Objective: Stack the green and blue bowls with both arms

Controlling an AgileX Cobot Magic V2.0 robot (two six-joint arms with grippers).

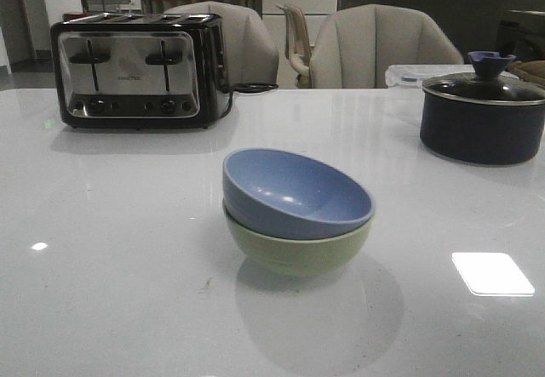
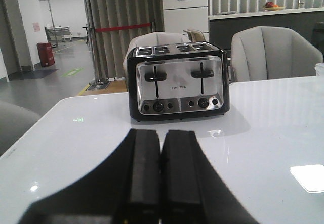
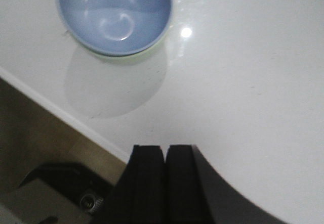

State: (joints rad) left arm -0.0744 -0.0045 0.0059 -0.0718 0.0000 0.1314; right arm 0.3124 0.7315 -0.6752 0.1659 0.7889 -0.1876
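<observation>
The dusty blue bowl [image 1: 294,191] sits nested inside the pale green bowl [image 1: 298,251] in the middle of the white table [image 1: 119,249]. In the right wrist view the blue bowl [image 3: 114,14] shows from above with a thin green rim [image 3: 147,51] under it. My right gripper [image 3: 165,148] is shut and empty, well away from the bowls, near the table edge. My left gripper [image 2: 161,133] is shut and empty, low over the table facing the toaster. Neither gripper shows in the front view.
A black and chrome toaster [image 1: 136,71] stands at the back left, also in the left wrist view [image 2: 177,80]. A dark navy lidded pot [image 1: 481,113] stands at the back right. Chairs [image 1: 375,49] line the far edge. The table edge [image 3: 61,115] and floor show beside the right gripper.
</observation>
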